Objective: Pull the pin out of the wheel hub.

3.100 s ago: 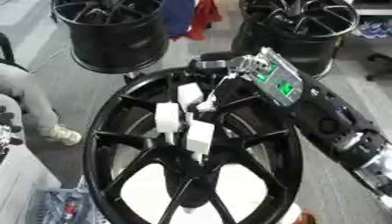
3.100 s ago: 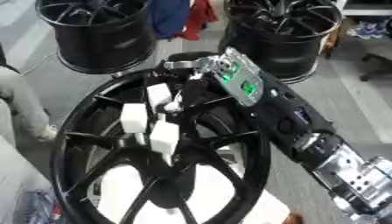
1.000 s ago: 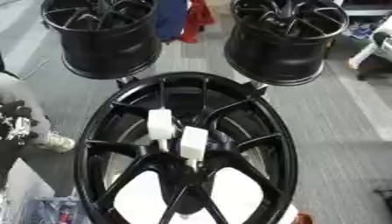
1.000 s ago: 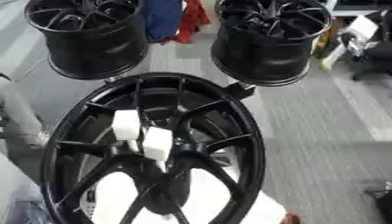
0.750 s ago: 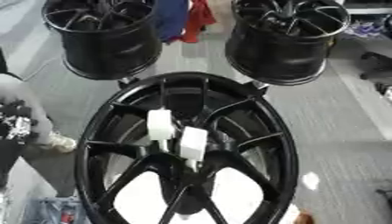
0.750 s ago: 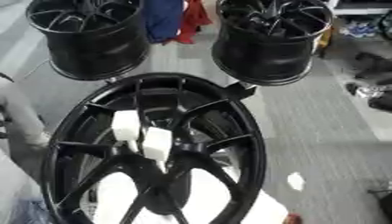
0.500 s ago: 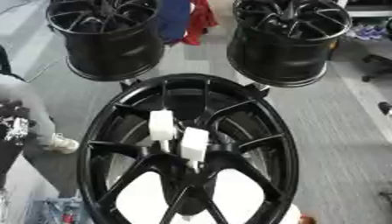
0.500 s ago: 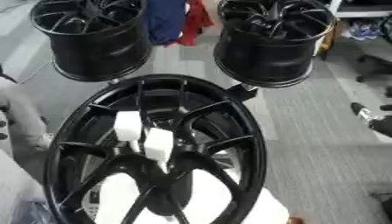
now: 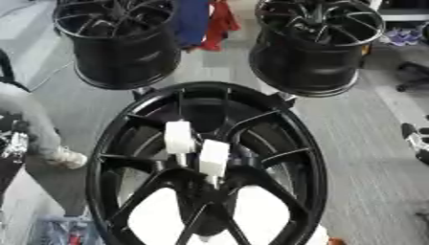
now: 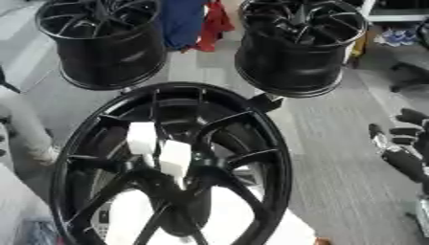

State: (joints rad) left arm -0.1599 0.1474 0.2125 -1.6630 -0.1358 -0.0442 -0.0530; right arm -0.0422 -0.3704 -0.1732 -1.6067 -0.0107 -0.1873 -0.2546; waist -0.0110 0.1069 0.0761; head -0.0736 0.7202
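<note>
1. The hub (image 9: pixel 209 167) stands in the near middle of the scene, its black spokes meeting at the centre. Two white pins sit side by side there: the left pin (image 9: pixel 178 137) a little farther, the right pin (image 9: pixel 213 158) nearer and lower, each on a thin stem running into the hub.
2. Neither pin looks pulled; both appear seated, so the task is still to do.
3. The right hand (image 10: pixel 404 143) shows at the right edge of the right eye view, well apart from the hub. Its dark fingers look relaxed and spread, holding nothing.
4. The left hand shows partly cut off at the left edge of the left eye view.
5. To do the step well, I judge the hand should come in from the right above the spokes, close on one white head only, and draw along the stem's line rather than sideways, so the stem does not bind.
6. The pins nearly touch, so a wide grasp could catch both.
7. Two more wheels, the left wheel (image 9: pixel 117 40) and the right wheel (image 9: pixel 314 43), stand raised above the far floor, clear of the work.
</note>
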